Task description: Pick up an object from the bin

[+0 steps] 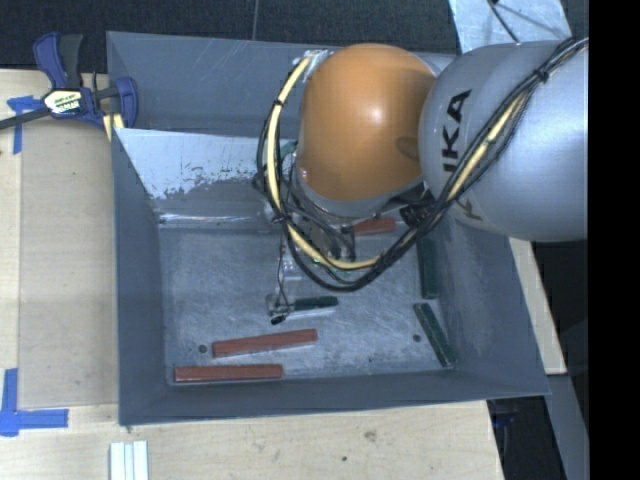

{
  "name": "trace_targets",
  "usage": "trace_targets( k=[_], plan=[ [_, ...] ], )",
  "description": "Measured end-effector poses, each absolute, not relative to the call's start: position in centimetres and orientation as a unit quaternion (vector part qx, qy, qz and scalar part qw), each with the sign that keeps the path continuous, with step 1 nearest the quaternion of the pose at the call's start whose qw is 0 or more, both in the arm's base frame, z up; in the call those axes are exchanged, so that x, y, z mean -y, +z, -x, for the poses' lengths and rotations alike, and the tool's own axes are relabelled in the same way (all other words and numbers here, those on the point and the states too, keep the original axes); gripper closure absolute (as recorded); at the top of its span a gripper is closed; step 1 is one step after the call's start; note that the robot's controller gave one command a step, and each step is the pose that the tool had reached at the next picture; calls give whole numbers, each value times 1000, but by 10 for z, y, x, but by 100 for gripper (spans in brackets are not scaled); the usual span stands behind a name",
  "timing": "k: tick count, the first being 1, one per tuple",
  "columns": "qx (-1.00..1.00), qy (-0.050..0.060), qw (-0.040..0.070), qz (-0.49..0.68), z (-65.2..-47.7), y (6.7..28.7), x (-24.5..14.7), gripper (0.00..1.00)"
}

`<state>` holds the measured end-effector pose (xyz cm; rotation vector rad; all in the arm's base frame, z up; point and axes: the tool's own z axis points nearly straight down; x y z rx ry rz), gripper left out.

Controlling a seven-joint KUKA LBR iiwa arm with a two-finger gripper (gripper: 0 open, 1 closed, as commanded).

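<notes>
Bin (135, 298): a big grey metal box. The pincer (282, 306) is down inside it, near the middle of the floor. A few thin sticks lie spread out on the floor.
Arm (510, 138): fat and silver-grey. It comes in from the right and bends down over the bin.
Orange cover (360, 123): a round, shiny cap on the arm, right above the pincer. It hides the pincer's top.
Cables (330, 266): yellow and black loops hanging under the orange cover, just above the pincer.
Long brown stick (265, 343): flat and red-brown, a bit tilted, lying just below the pincer in the view.
Second brown stick (228, 373): the same colour, lower and more to the left, by the near wall.
Lower green stick (435, 333): dark green, well off to the pincer's right, by the right wall.
Upper green stick (428, 268): dark green, just above the lower one.
Small brown piece (375, 226): up and right of the pincer, half hidden by the cables.
Dark thin stick (310, 305): like a pen. It runs to the right from the pincer's tip.
Pincer: thin and shiny, pointing down at the floor. Its tip is at the left end of the dark thin stick. I cannot tell if it is released, clenched, or gripping the stick.
</notes>
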<state>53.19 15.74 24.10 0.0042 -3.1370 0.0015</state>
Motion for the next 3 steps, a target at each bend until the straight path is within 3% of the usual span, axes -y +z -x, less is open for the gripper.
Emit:
trace_targets(
  k=[1,2,3],
  plan=[
    [1000,0,1,-26,-509,67,-132,0],
    [1000,-1,-2,-26,-511,71,-133,100],
    [984,0,-5,-175,-535,215,-104,100]
  ],
)
